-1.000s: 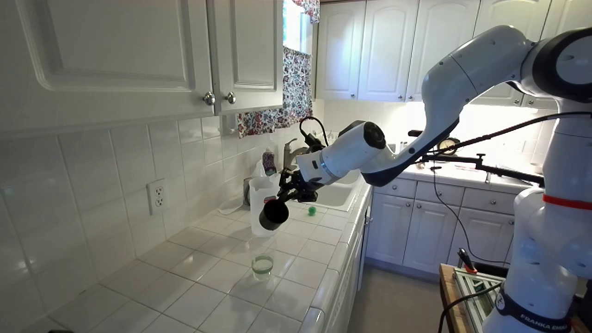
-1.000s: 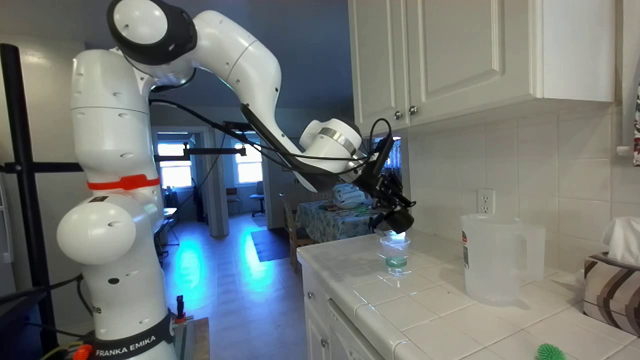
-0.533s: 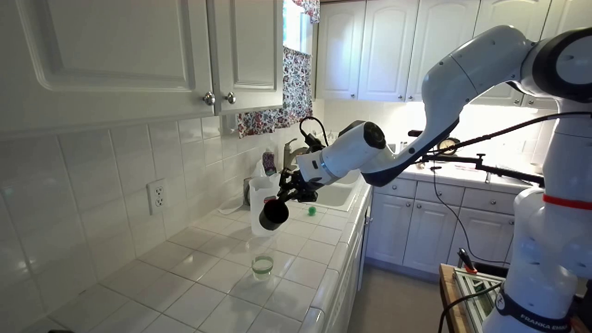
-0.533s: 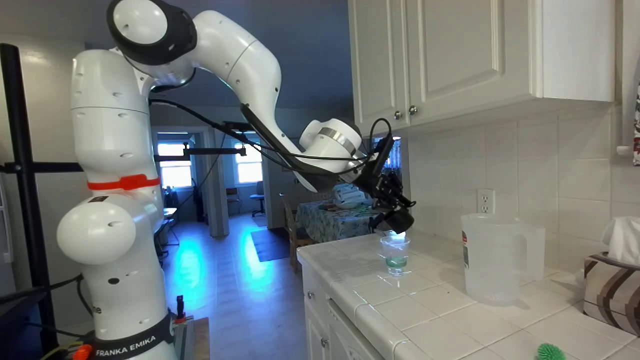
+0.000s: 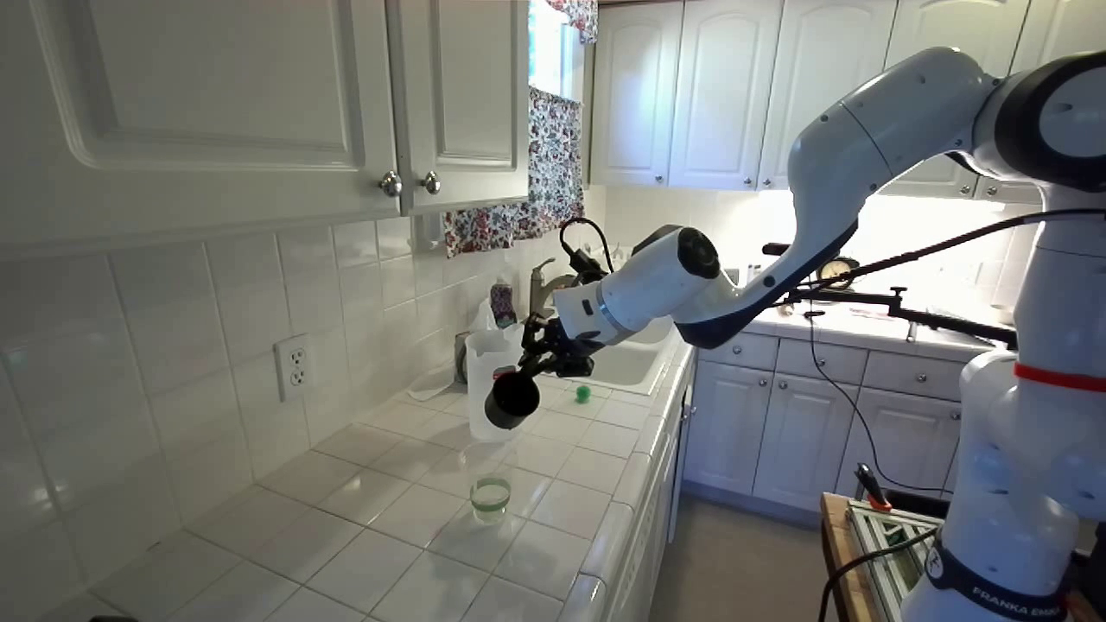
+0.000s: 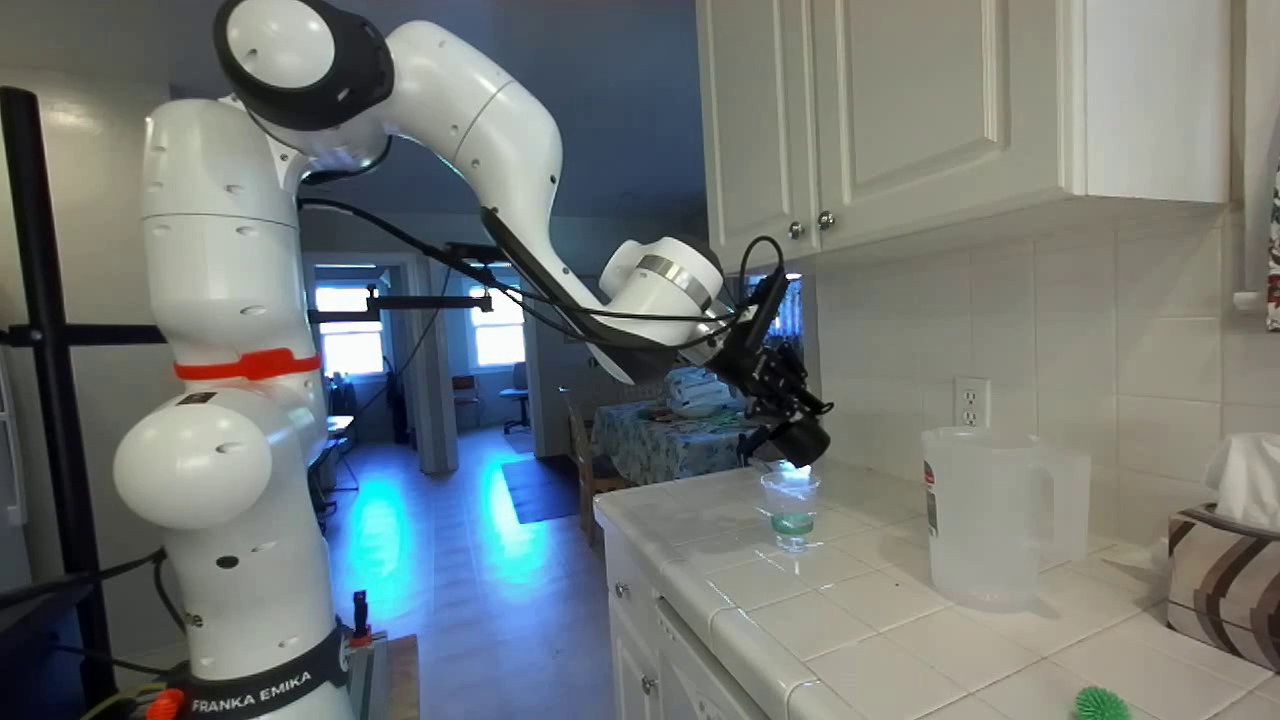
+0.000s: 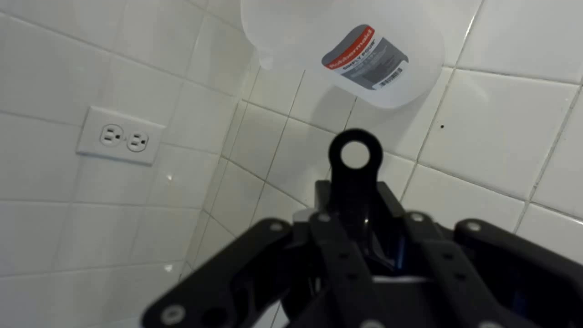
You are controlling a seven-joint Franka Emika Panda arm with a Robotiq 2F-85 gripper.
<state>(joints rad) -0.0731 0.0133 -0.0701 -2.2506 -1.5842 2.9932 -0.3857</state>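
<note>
Claw [image 7: 356, 198] clamped on the handle [image 7: 355, 184] of a black cup [image 5: 511, 401], squeezing from either side; in my wrist view the handle's ringed end pokes out past the grip. My reading: the slim handle gives me something narrow to bite on and leaves the bowl unobstructed. I have the black cup aloft over the tabletop [image 5: 380, 527], tipped well over, its mouth facing the camera in an exterior view; too dark inside to say what, if anything, it holds. Just beneath it in both exterior views, a clear cup [image 6: 790, 500] stands upright, with a greenish band low down that I can't settle as liquid or marking. The two look apart, and I'd judge them lined up on purpose, tipped lip roughly above the rim. Pitcher [image 6: 985, 520] stands well apart from both; where it overlaps the black cup in an exterior view, that is only line of sight. Its looped grip [image 6: 1070, 500] sits on the side away from the clear cup, spacing that likely gives me elbow room. Tissue box [image 6: 1225, 590] and green spiky ball [image 5: 583, 394] lie farther along, probably parked out of my way.
</note>
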